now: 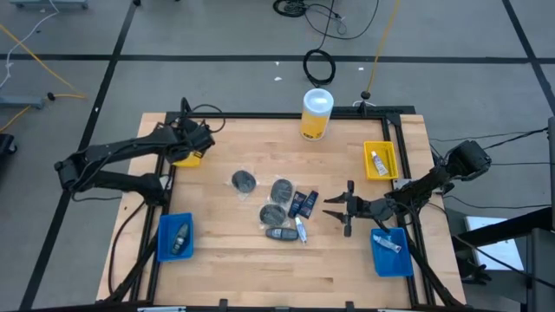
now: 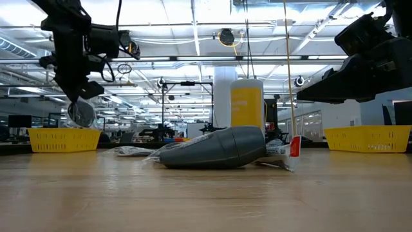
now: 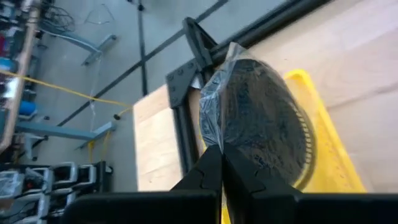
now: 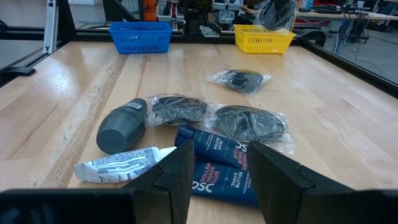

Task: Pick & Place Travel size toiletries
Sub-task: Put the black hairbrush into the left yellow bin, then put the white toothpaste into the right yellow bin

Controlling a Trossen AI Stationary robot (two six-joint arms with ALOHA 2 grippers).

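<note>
My left gripper (image 3: 222,150) is shut on a round dark grey disc in clear wrap (image 3: 261,124). It holds the disc over the yellow basket (image 3: 323,143) at the table's far left corner, and in the low view the disc (image 2: 80,113) hangs above that basket (image 2: 64,138). Mid-table lie more toiletries: wrapped discs (image 1: 244,180) (image 1: 282,189), a dark grey bottle (image 4: 121,127) on its side, a white tube (image 4: 121,165) and dark blue sachets (image 4: 217,165). My right gripper (image 1: 340,208) stands open just right of them, low and nearly level, touching nothing. My left gripper pinches the clear wrap at the disc's edge (image 3: 213,132) between its two fingers. The fingers slant downward. The disc hangs from the fingertips, lifted clear, above the yellow basket.
A tall yellow cylinder container with a white lid (image 1: 316,113) stands at the far edge. At the right are a yellow basket (image 1: 380,160) and a blue bin (image 1: 390,253), each holding a tube. A blue bin (image 1: 175,236) at the near left holds a bottle.
</note>
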